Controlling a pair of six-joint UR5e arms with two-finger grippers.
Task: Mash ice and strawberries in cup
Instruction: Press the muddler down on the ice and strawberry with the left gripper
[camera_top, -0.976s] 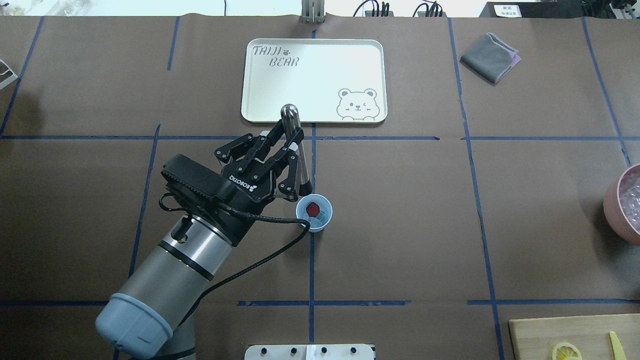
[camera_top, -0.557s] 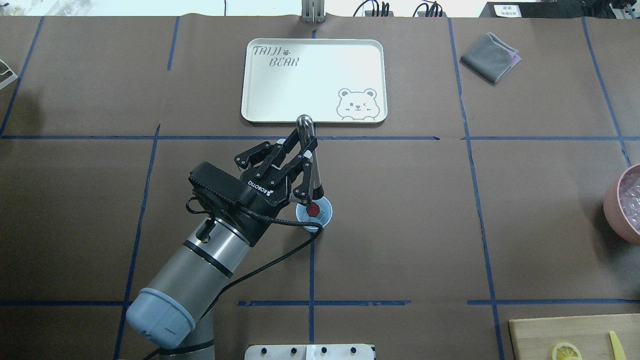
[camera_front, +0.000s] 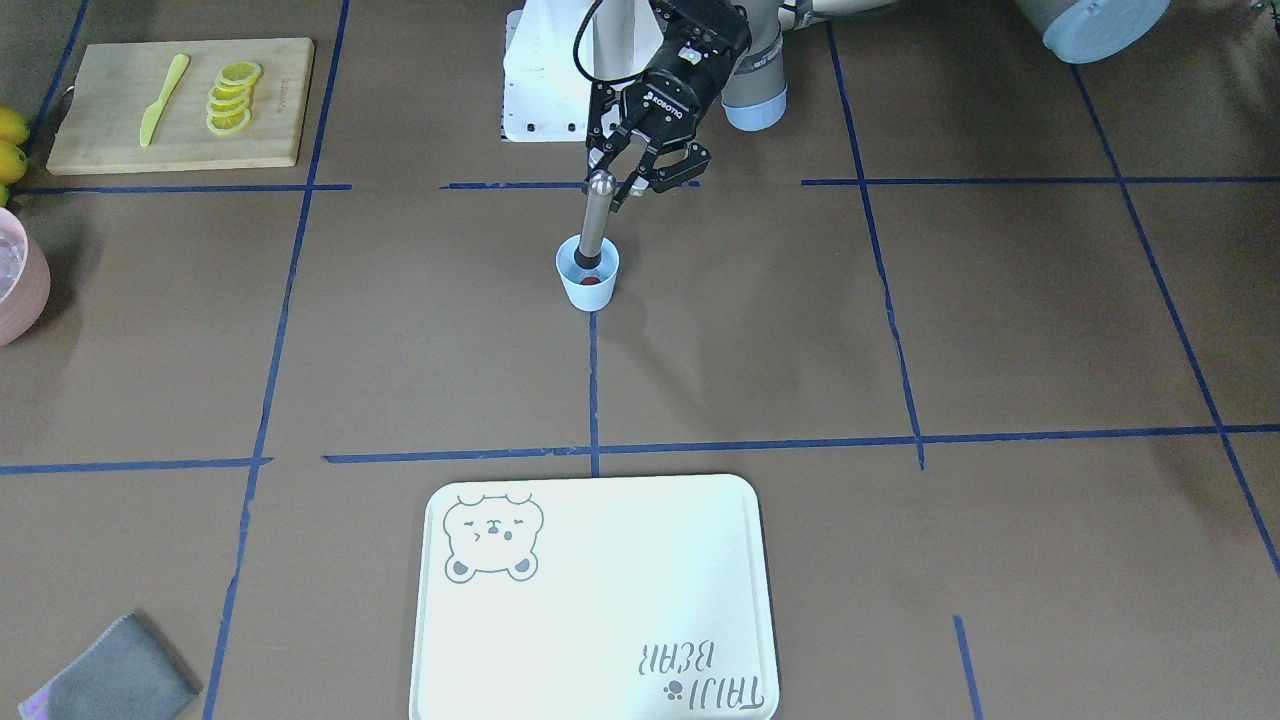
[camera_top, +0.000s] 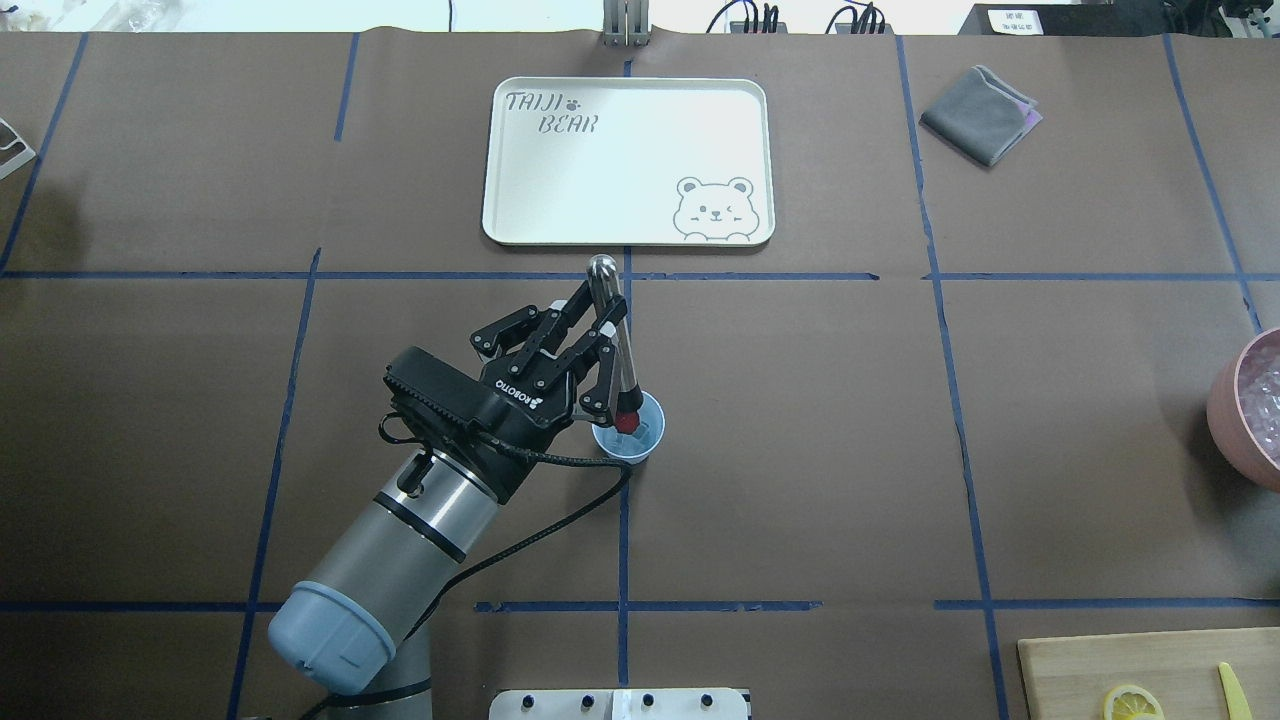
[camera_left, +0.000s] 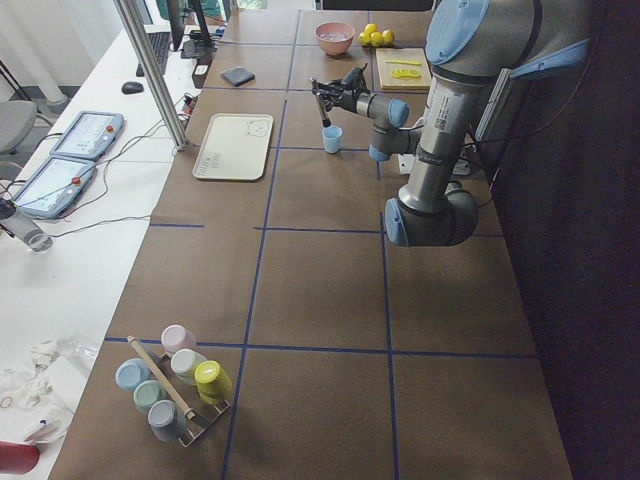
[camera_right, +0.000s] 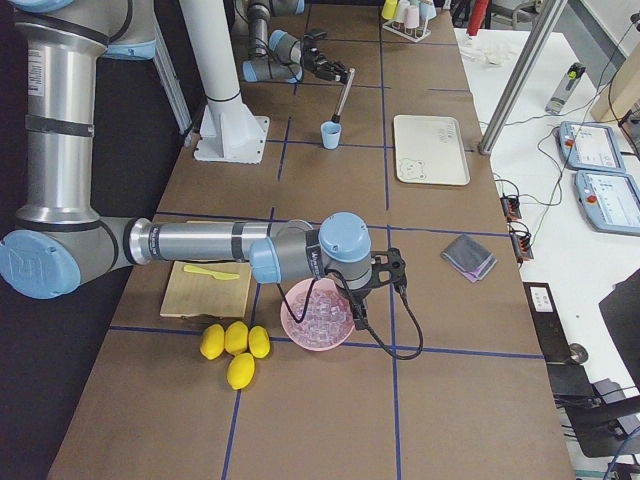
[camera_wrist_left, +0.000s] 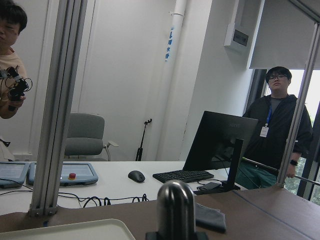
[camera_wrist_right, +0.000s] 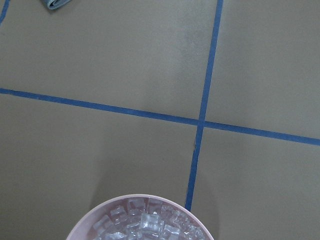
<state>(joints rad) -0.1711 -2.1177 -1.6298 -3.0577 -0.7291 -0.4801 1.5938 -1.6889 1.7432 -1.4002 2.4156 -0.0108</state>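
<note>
**Muddler in the blue cup, berry under its tip**

The left gripper (camera_top: 607, 330) is clamped narrow on the steel muddler (camera_top: 624, 380), gripping it high on the shaft, just below the rounded knob. I take that to be deliberate: the fingers stay above the rim and only the dark working end goes into the cup (camera_front: 588, 293). The tool leans a little, its top tipped towards the tray, so the tip comes at the strawberry (camera_top: 625, 423) on a slant. The berry sits inside the cup, right under the tip and, as far as I can see, touching it. The ice I cannot pick out with any confidence against the cup's pale inside.

The cup stands on the desk over a blue tape line, with nothing near it but the tool. Nothing steadies it, so a sideways shove could slide or tip it. Pressing straight down looks the safer course to me.

The right gripper (camera_right: 350, 295) hangs over the pink bowl (camera_top: 1222, 405) of ice cubes, well apart from the cup. It is open.

As for writing, white letters on the left gripper's body read "ROBOTIQ". The tray (camera_top: 630, 170) beyond the cup carries "TAIJI BEAR" with a paw print, and a winking bear is drawn in one corner.
</note>
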